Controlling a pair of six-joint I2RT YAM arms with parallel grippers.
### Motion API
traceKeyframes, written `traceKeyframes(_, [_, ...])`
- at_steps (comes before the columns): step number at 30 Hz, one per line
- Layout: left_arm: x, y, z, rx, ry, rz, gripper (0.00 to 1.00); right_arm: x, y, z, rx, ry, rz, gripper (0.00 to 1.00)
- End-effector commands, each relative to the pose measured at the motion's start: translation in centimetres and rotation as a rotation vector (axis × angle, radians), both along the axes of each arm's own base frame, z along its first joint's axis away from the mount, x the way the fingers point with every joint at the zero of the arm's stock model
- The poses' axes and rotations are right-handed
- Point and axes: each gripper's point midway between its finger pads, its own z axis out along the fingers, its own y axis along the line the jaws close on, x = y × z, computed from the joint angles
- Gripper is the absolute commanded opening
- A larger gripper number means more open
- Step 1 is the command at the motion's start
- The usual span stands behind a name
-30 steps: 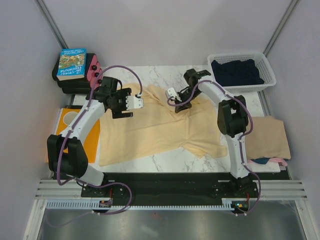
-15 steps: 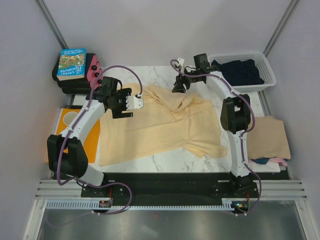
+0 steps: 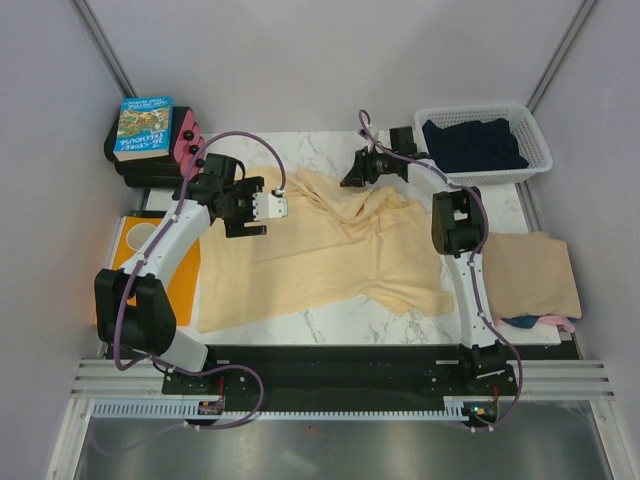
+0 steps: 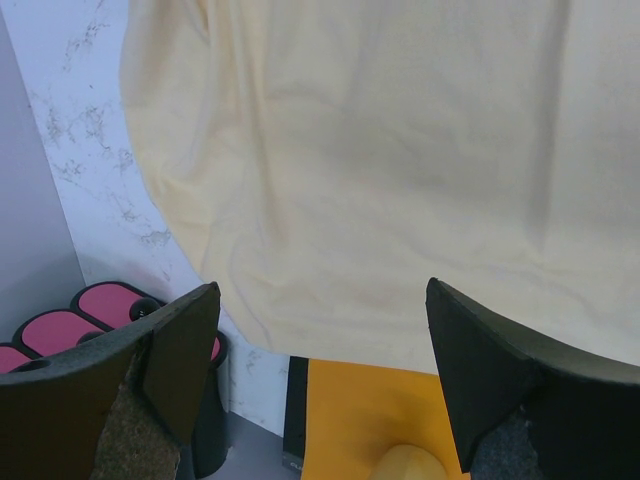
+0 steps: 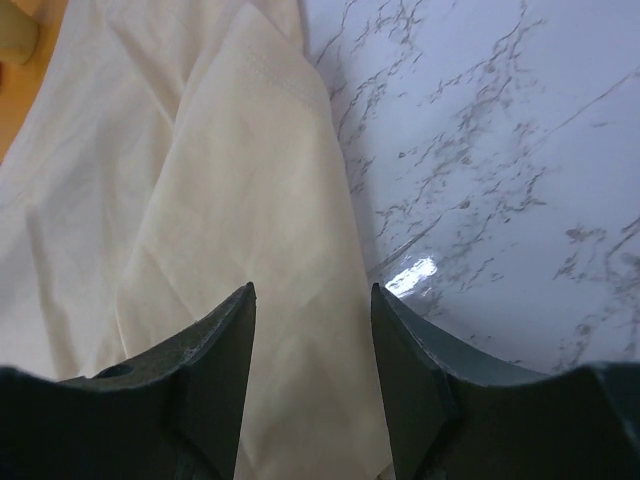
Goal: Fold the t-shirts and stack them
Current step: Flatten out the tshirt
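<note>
Sitting at far right corner: white basket (image 3: pixel 537 152), dark navy t-shirt (image 3: pixel 473 143) heaped inside. Grey walls (image 3: pixel 300 60) close in three sides. Marble counter (image 3: pixel 340 318) carries pale yellow t-shirt (image 3: pixel 320 250), spread rumpled across middle; tan t-shirt (image 3: pixel 535 275) folded at right edge; orange sheet (image 3: pixel 185 280) at left edge. My left claw (image 3: pixel 262 205) hovers over yellow shirt's far left part, fingers wide apart, empty. My right claw (image 3: pixel 355 172) hangs above its far edge, fingers apart, nothing between.
</note>
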Motion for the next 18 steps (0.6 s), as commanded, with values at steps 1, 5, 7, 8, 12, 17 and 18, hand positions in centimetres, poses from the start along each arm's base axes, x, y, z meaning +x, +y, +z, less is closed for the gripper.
traceKeyframes(1, [0.3, -0.5, 1.4, -0.026, -0.047, -0.008, 0.90, -0.5, 0.6, 4.2, 0.090, 0.000, 0.027, 0.57])
traceKeyframes(5, [0.4, -0.6, 1.3, -0.032, -0.043, -0.006, 0.90, -1.3, 0.1, 3.4, 0.079, 0.046, 0.014, 0.58])
traceKeyframes(7, [0.4, -0.7, 1.2, -0.034, -0.042, -0.006, 0.90, -1.5, 0.0, 3.3, 0.061, 0.039, 0.011, 0.57])
traceKeyframes(8, [0.4, -0.7, 1.3, -0.037, -0.044, -0.008, 0.90, -1.7, -0.1, 3.0, 0.051, 0.044, 0.008, 0.57])
traceKeyframes(12, [0.4, -0.8, 1.3, -0.040, -0.043, -0.008, 0.90, -1.7, -0.8, 2.2, -0.011, 0.026, -0.008, 0.55])
traceKeyframes(17, [0.2, -0.9, 1.4, -0.051, -0.045, -0.013, 0.90, -1.1, -1.6, 1.6, -0.107, -0.030, -0.035, 0.52])
traceKeyframes(18, [0.2, -1.0, 1.3, -0.053, -0.044, -0.014, 0.90, -0.8, -1.8, 1.6, -0.132, -0.049, -0.046, 0.56])
